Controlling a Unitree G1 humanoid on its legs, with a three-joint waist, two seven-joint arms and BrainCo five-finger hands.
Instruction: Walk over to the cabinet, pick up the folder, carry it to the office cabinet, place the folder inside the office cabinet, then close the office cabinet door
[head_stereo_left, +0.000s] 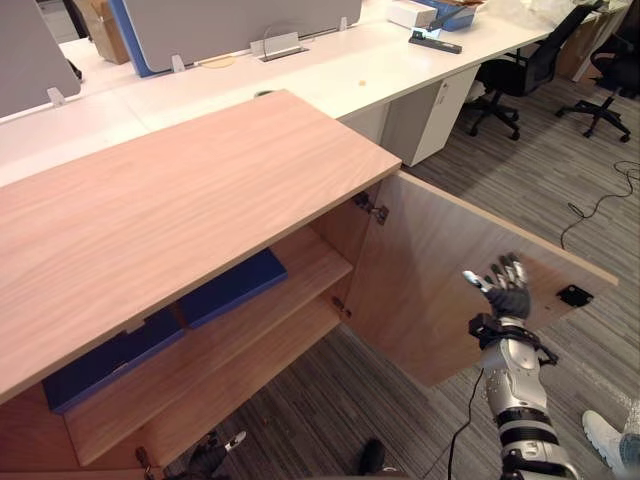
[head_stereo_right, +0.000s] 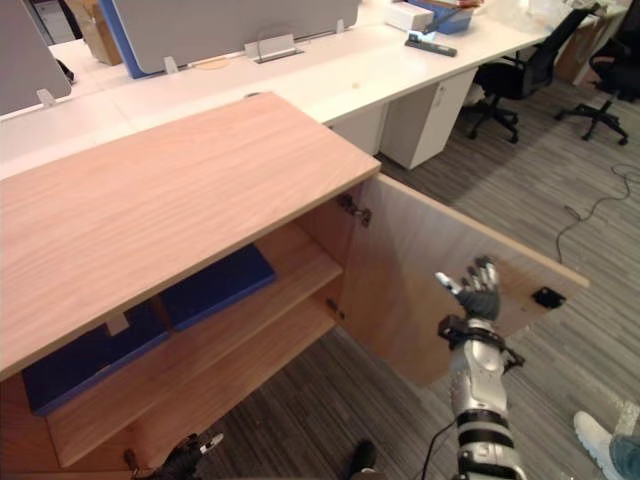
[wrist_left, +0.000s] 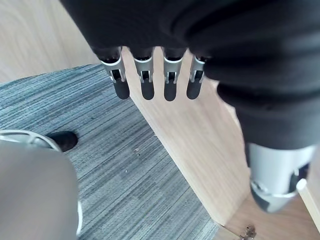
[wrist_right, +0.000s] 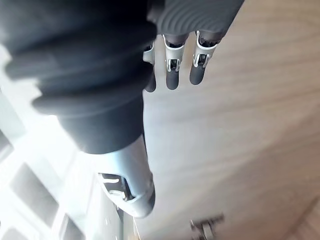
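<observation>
So the light wood office cabinet (head_stereo_left: 180, 200) is standing with its wooden door (head_stereo_left: 420, 260) swung wide open toward 4 o'clock. A flat dark blue folder (head_stereo_left: 235, 285) is lying on the wooden shelf (head_stereo_left: 310, 260) inside, with a second blue folder (head_stereo_left: 100, 360) just beside it at 8 o'clock. The right hand (head_stereo_left: 505, 290) is hovering at the door's inner face, fingers straight and spread, grasping nothing; can't tell if it's touching. The left hand (head_stereo_left: 210, 455) is hanging low at 6 o'clock over the grey striped carpet (head_stereo_left: 400, 420), fingers relaxed, empty.
</observation>
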